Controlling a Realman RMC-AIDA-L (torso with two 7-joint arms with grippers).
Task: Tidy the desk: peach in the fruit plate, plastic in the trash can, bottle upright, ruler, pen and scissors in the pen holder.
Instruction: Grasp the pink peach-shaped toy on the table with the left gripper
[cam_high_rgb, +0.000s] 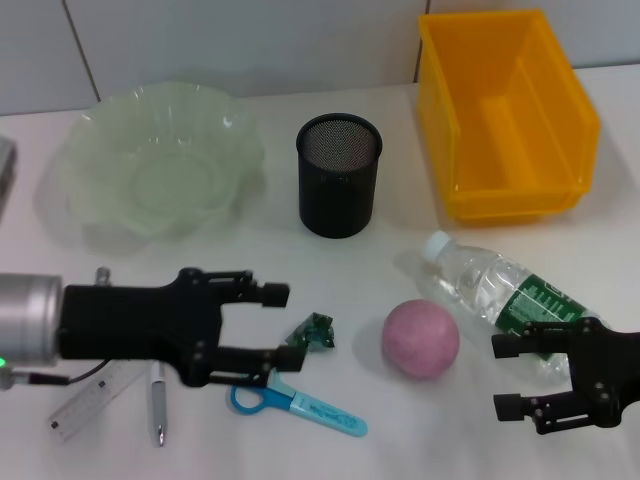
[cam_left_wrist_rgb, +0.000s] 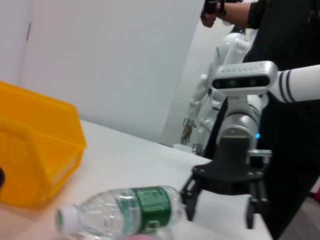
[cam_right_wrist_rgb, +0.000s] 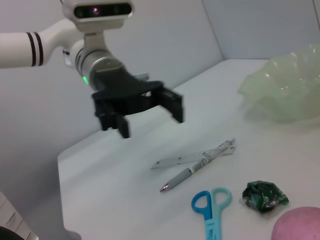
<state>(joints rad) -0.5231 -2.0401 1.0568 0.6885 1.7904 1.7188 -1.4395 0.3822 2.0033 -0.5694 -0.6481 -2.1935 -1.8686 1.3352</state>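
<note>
A pink peach (cam_high_rgb: 420, 338) rests on the table beside a clear bottle (cam_high_rgb: 500, 290) with a green label, lying on its side. Crumpled green plastic (cam_high_rgb: 312, 333) sits just off my left gripper (cam_high_rgb: 280, 324), which is open and holds nothing. Blue scissors (cam_high_rgb: 300, 405) lie below it, with the pen (cam_high_rgb: 158, 405) and clear ruler (cam_high_rgb: 95, 400) under the left arm. My right gripper (cam_high_rgb: 503, 377) is open beside the bottle's base. The black mesh pen holder (cam_high_rgb: 338, 175), pale green fruit plate (cam_high_rgb: 160, 165) and yellow trash can (cam_high_rgb: 505, 115) stand at the back.
The right wrist view shows my left gripper (cam_right_wrist_rgb: 150, 120) raised above the pen (cam_right_wrist_rgb: 195, 170), ruler (cam_right_wrist_rgb: 185, 159) and scissors (cam_right_wrist_rgb: 212, 210). In the left wrist view the bottle (cam_left_wrist_rgb: 125, 210) lies between the yellow bin (cam_left_wrist_rgb: 35, 150) and my right gripper (cam_left_wrist_rgb: 222, 210).
</note>
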